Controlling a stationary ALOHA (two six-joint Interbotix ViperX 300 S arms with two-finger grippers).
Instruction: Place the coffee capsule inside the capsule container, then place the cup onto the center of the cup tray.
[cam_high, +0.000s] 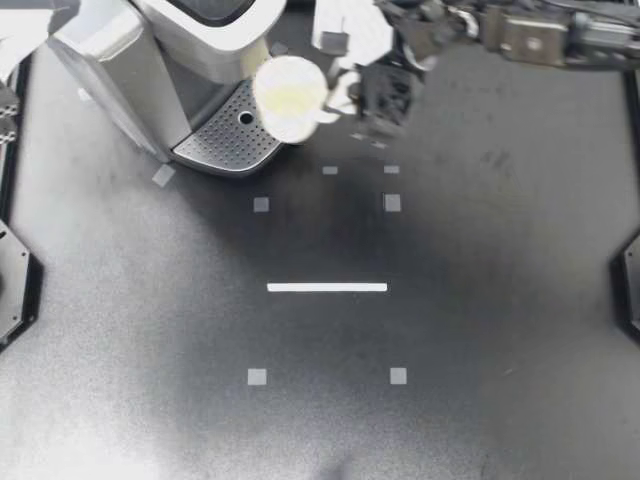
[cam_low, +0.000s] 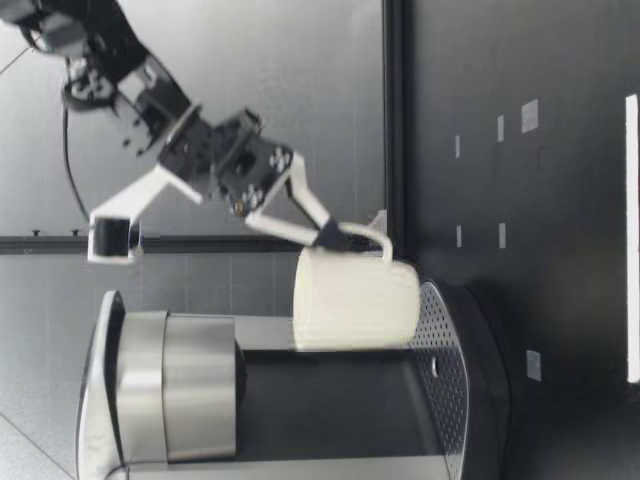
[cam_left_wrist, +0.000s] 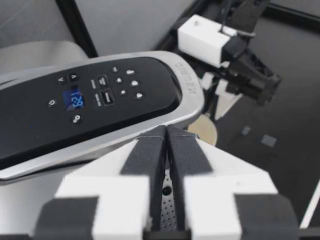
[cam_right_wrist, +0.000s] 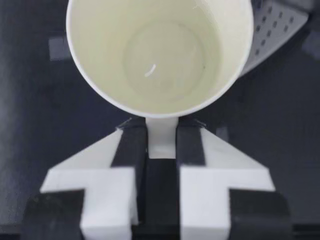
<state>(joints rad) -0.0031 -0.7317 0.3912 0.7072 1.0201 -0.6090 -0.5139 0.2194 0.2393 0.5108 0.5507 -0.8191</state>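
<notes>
The coffee machine (cam_high: 150, 60) fills the upper left of the top view, on the dark table (cam_high: 450, 300). Its perforated cup tray (cam_high: 225, 145) juts out toward the middle of the frame. Nothing stands on the tray's centre, so you can take the cup step as unfinished.

The cup (cam_high: 290, 95) sits at upper centre in the top view, over the tray's right edge and partly past it. From table height the cup (cam_low: 355, 305) is upright with its base right at the tray's rim. Whether it touches the tray or hangs just clear of it, you cannot tell. The right wrist view looks straight into the cup, and it is empty.

Your right gripper (cam_high: 338, 98) comes in from the upper right and is clamped narrowly on the cup's handle (cam_right_wrist: 162, 135), one finger on each side. That is probably the right place to hold it. The cup looks light, thin-walled and smooth, so squeezing the body could deform it or let it slide. Gripped only by the handle, it may swing or tip, so move it slowly and keep it level.

Your left gripper (cam_left_wrist: 166, 145) hovers to the left of the machine, facing its control panel (cam_left_wrist: 90, 100), its fingers pressed together around nothing.

No coffee capsule shows anywhere, and the capsule container cannot be made out.
</notes>
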